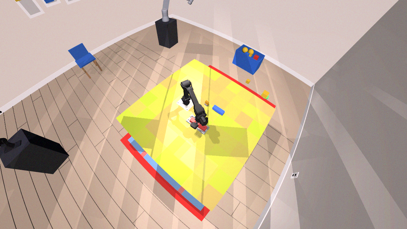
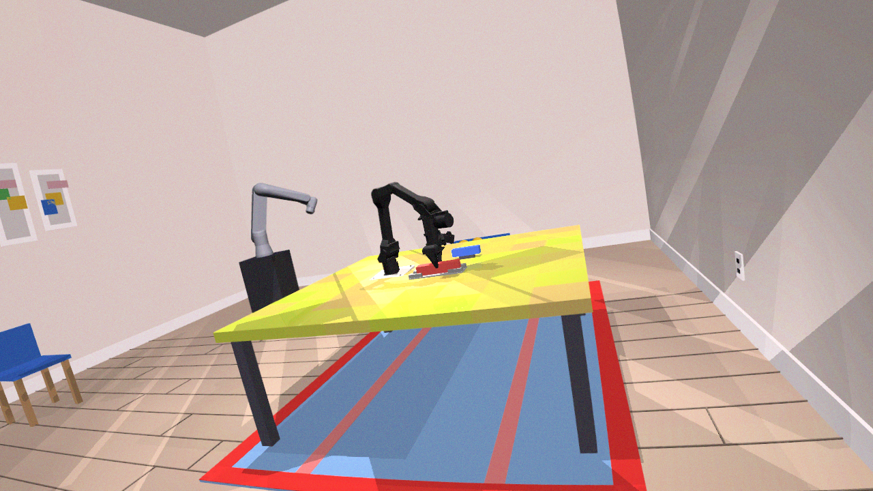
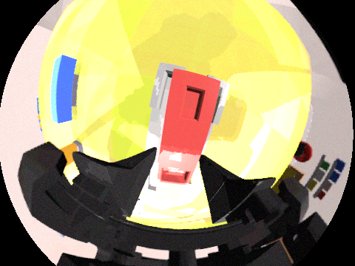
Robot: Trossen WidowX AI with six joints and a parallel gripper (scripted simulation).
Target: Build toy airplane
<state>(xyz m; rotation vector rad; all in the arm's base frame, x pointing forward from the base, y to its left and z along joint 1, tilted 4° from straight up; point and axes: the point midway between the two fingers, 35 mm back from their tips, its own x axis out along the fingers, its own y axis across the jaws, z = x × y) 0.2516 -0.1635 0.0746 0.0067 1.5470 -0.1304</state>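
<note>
The red fuselage (image 1: 202,127) (image 2: 440,266) (image 3: 185,129) lies lengthwise in the grey cradle of the jig (image 1: 205,131) (image 2: 416,276) (image 3: 157,90), low between its walls. Both sockets on its top face up; whether it is fully down cannot be told. My gripper (image 1: 197,124) (image 2: 436,263) (image 3: 178,153) is open, one finger on each side of the fuselage, with a narrow gap on the left side in the wrist view. The blue wing (image 1: 218,110) (image 2: 466,251) (image 3: 66,90) lies beside the jig. The small orange tail fin (image 1: 206,102) (image 3: 71,151) stands nearer the arm's base.
The arm's white base plate (image 1: 182,103) (image 2: 381,276) is behind the jig on the yellow table (image 1: 182,165) (image 2: 488,290). Off the table are a blue toy bin (image 1: 246,62), a blue chair (image 1: 85,60) and a grey arm on a black pedestal (image 1: 166,34).
</note>
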